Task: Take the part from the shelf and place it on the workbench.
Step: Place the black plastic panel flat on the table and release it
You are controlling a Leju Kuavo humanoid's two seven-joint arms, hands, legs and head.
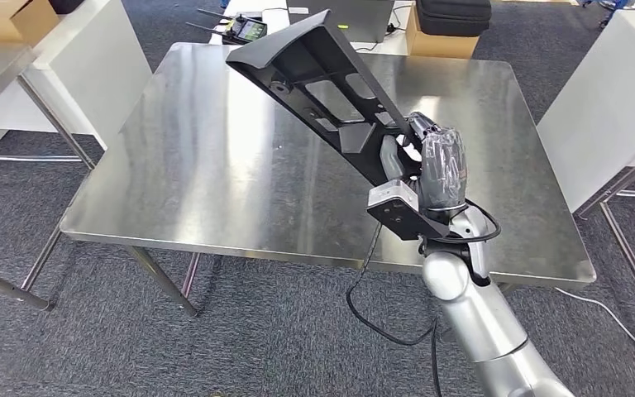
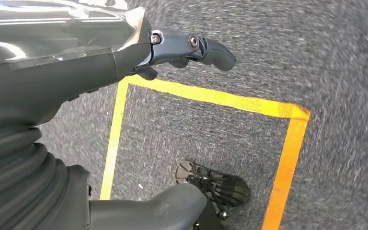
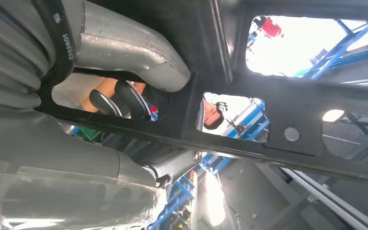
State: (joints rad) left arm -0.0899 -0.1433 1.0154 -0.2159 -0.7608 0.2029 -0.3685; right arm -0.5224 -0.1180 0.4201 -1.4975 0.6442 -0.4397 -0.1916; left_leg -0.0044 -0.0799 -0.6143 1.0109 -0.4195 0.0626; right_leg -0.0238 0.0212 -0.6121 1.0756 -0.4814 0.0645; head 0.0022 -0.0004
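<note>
Your right hand point(image 1: 430, 165) has its fingers point(image 3: 124, 98) hooked through a cut-out and the thumb clamped over a rib of the part point(image 1: 314, 83), so the hold looks firm. The left hand point(image 2: 187, 48) hangs by the floor with nothing in it, fingers loosely curled. You're in the carry-and-place step: the black frame-like part is up in the air over the steel tabletop point(image 1: 215, 165), held near the right front edge. Its long axis runs diagonally, from your hand near the front right up toward the far edge, with the broad end raised and tilted away. Next, I'd judge, lower and level it so it lies flat, then let go.
</note>
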